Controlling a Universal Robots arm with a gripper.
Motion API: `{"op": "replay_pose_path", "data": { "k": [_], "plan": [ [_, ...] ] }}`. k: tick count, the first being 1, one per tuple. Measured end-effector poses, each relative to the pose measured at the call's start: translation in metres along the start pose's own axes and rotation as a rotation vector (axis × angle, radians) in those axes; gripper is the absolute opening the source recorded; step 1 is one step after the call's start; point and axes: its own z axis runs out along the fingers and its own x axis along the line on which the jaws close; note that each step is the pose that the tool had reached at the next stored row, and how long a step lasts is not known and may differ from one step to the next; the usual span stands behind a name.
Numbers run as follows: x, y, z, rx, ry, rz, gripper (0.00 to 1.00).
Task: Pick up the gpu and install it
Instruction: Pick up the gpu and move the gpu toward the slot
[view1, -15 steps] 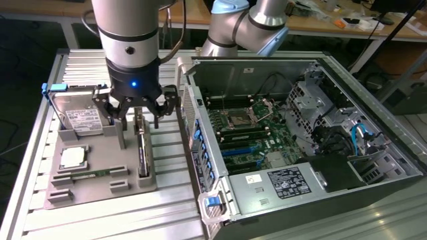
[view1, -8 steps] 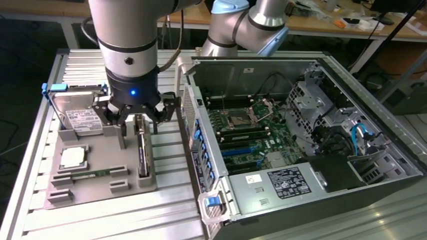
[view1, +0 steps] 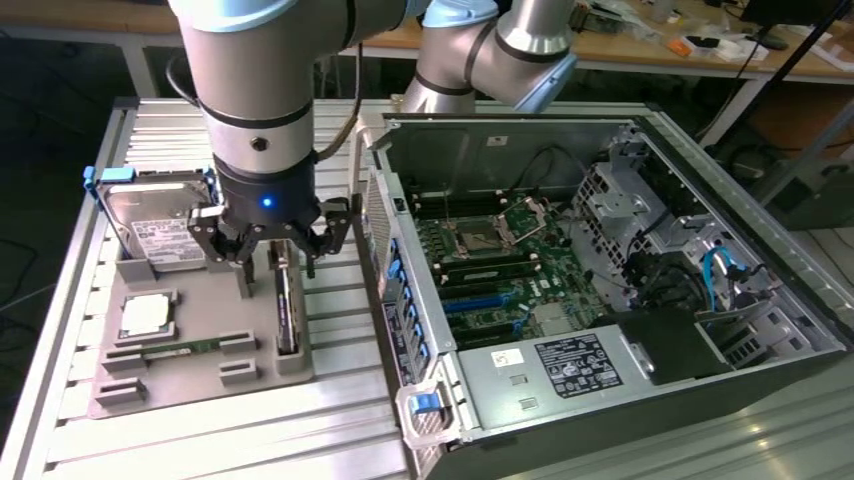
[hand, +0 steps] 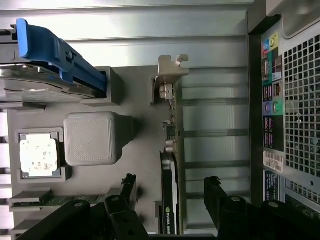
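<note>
The gpu (view1: 284, 312) stands on its long edge in a slot of the grey fixture tray (view1: 200, 375), at the tray's side nearest the computer case. In the wrist view the gpu (hand: 170, 145) is a thin green and black strip with its silver end bracket (hand: 172, 69) at one end. My gripper (view1: 278, 258) hangs right over the card, open. In the wrist view my gripper (hand: 170, 186) has one black finger (hand: 128, 186) on each side of the card, both apart from it. Nothing is held.
The tray also carries a silver hard drive (view1: 160, 228) in a blue bracket, a processor chip (view1: 144, 315) and a memory stick (view1: 180, 350). The open computer case (view1: 747, 300) with its motherboard (view1: 494, 270) lies at the exterior view's right, close beside the tray.
</note>
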Motion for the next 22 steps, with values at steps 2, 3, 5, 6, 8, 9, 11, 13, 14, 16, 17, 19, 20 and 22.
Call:
{"op": "replay_pose_path", "data": {
  "k": [2, 3, 5, 6, 8, 9, 11, 13, 14, 16, 17, 19, 20, 22],
  "plan": [
    [0.0, -0.0008, 0.0058, 0.0, 0.0, 0.0, 0.66],
    [0.0, -0.0011, 0.0084, 0.0, -0.0001, 0.0, 0.66],
    [0.0, -0.0014, 0.0124, -0.0001, -0.0001, 0.0, 0.66],
    [0.0, -0.0016, 0.0141, 0.0, 0.0, 0.0, 0.66],
    [0.0, -0.0018, 0.0179, -0.0001, -0.0001, 0.0, 0.66],
    [0.0, -0.0019, 0.0189, 0.0, -0.0001, 0.0, 0.66],
    [0.0, -0.0019, 0.0188, 0.0001, 0.0, 0.0, 0.66],
    [0.0, -0.0019, 0.0188, 0.0, 0.0, 0.0, 0.66],
    [0.0, -0.0019, 0.0188, 0.0001, 0.0, 0.0, 0.66],
    [0.0, -0.0019, 0.0189, 0.0, 0.0, 0.0, 0.66],
    [0.0, -0.0019, 0.0189, 0.0, 0.0, 0.0, 0.66],
    [0.0, -0.0023, 0.0193, -0.0003, -0.0002, 0.0, 0.66],
    [0.0, -0.003, 0.0195, -0.0002, 0.0, 0.0, 0.66],
    [0.0, -0.0053, 0.0201, -0.0001, -0.0001, 0.0, 0.66]
  ]
}}
